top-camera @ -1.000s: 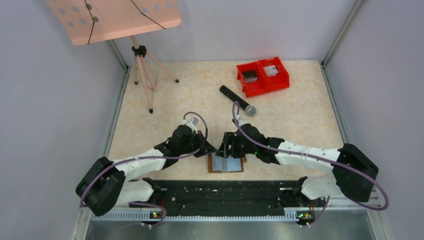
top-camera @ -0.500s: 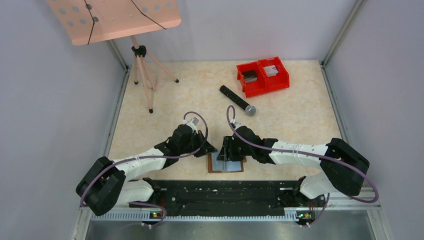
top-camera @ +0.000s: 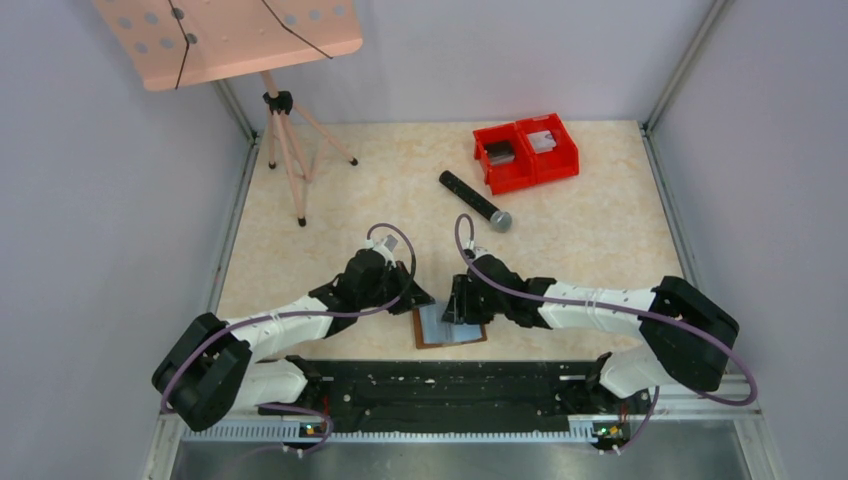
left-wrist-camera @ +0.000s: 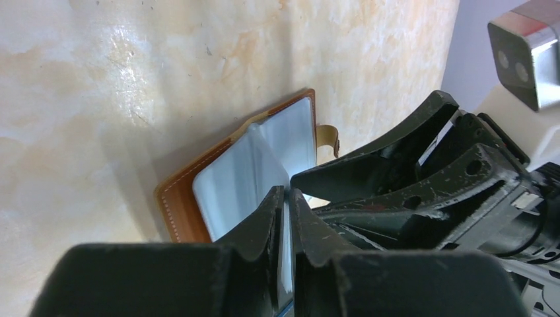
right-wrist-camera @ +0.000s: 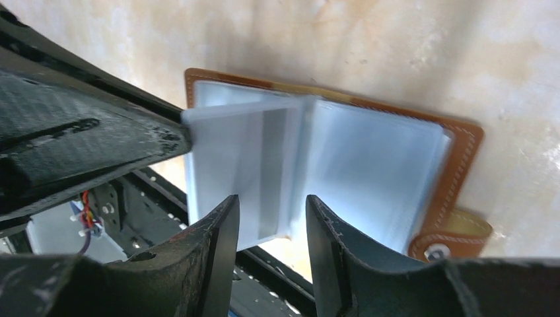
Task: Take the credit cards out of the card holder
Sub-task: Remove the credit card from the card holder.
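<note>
The brown card holder (top-camera: 450, 328) lies open and flat on the counter (top-camera: 600, 230), close to the near edge, right between the two claws. Its little brown tab (right-wrist-camera: 449, 238) sticks out on one side. The left claw (left-wrist-camera: 288, 195) is almost shut and pinches the edge of one pale blue inner page (right-wrist-camera: 238, 142), which stands up from the rest. The right claw (right-wrist-camera: 272, 200) is partly open. Its two fingers sit just over the pale pages, one on each side of the raised page, and they grip nothing. Farther back are twin red bins (top-camera: 527, 150), a black microphone (top-camera: 475, 200) and a music stand (top-camera: 285, 140).
</note>
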Motion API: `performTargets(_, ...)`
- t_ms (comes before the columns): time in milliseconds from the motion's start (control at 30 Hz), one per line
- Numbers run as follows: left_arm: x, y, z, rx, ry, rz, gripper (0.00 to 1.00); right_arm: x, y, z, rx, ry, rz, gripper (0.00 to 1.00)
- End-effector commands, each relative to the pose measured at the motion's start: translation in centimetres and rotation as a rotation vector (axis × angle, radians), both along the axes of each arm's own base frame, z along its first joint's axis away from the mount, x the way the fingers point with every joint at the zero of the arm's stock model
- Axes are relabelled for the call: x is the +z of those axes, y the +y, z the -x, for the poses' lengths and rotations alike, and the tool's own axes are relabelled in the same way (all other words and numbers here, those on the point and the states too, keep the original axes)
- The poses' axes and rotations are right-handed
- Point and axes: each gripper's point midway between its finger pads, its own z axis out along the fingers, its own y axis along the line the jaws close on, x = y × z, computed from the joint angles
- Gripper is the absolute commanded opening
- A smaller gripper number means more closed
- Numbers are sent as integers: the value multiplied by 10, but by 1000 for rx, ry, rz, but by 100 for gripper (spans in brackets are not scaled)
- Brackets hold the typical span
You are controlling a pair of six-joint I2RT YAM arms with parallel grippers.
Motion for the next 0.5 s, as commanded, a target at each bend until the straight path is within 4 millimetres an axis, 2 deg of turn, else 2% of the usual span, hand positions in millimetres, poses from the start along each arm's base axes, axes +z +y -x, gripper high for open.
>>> performTargets(0, 15, -7, -8, 5, -34, 39, 13, -3, -9, 1, -18, -18, 37, 41)
performTargets(267, 15, -8, -7, 4, -34, 43, 13, 34, 10, -1, 12, -62, -104, 48)
performTargets(467, 14, -8, -7, 2, -29, 43, 13, 37, 17, 1, 34, -55, -133, 49)
